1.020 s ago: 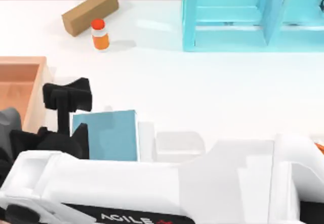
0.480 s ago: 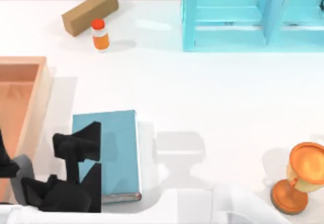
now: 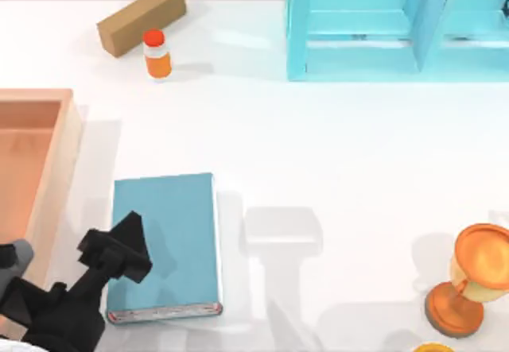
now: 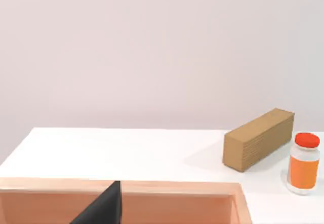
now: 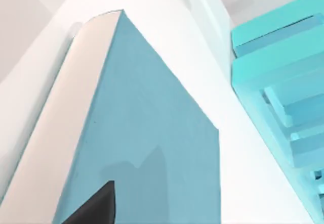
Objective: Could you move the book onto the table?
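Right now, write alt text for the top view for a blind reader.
A teal book lies flat on the white table beside a wooden tray, with the right gripper, fingers open, over its near-left corner.

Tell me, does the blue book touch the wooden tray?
Apart. The top view shows a strip of bare white table between the book and the tray, along the book's whole left edge.
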`<act>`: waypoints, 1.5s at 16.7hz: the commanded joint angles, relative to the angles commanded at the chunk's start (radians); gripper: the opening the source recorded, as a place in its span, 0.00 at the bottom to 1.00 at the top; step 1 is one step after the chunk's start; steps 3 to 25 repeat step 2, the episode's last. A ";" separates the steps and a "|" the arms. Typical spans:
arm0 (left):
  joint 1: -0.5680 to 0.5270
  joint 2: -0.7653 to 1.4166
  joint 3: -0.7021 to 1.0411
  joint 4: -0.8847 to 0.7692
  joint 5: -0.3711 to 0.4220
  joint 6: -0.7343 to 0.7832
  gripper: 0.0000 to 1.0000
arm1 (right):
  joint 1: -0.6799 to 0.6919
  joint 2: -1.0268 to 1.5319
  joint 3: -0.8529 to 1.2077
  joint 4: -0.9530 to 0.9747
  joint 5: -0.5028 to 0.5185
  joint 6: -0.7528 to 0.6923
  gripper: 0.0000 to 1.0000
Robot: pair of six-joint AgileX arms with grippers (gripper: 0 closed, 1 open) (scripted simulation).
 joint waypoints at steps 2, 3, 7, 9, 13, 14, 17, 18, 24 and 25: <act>0.000 0.000 0.000 0.000 0.000 0.000 1.00 | -0.005 0.001 0.012 -0.016 -0.001 0.014 1.00; 0.000 0.000 0.000 0.000 0.000 0.000 1.00 | -0.005 0.001 0.012 -0.016 -0.001 0.014 1.00; 0.000 0.000 0.000 0.000 0.000 0.000 1.00 | -0.005 0.001 0.012 -0.016 -0.001 0.014 1.00; 0.000 0.000 0.000 0.000 0.000 0.000 1.00 | -0.005 0.001 0.012 -0.016 -0.001 0.014 1.00; 0.000 0.000 0.000 0.000 0.000 0.000 1.00 | -0.005 0.001 0.012 -0.016 -0.001 0.014 1.00; 0.000 0.000 0.000 0.000 0.000 0.000 1.00 | -0.005 0.001 0.012 -0.016 -0.001 0.014 1.00; 0.000 0.000 0.000 0.000 0.000 0.000 1.00 | -0.005 0.001 0.012 -0.016 -0.001 0.014 1.00; 0.000 0.000 0.000 0.000 0.000 0.000 1.00 | -0.005 0.001 0.012 -0.016 -0.001 0.014 1.00; 0.000 0.000 0.000 0.000 0.000 0.000 1.00 | -0.005 0.001 0.012 -0.016 -0.001 0.014 1.00; 0.000 0.000 0.000 0.000 0.000 0.000 1.00 | -0.005 0.001 0.012 -0.016 -0.001 0.014 1.00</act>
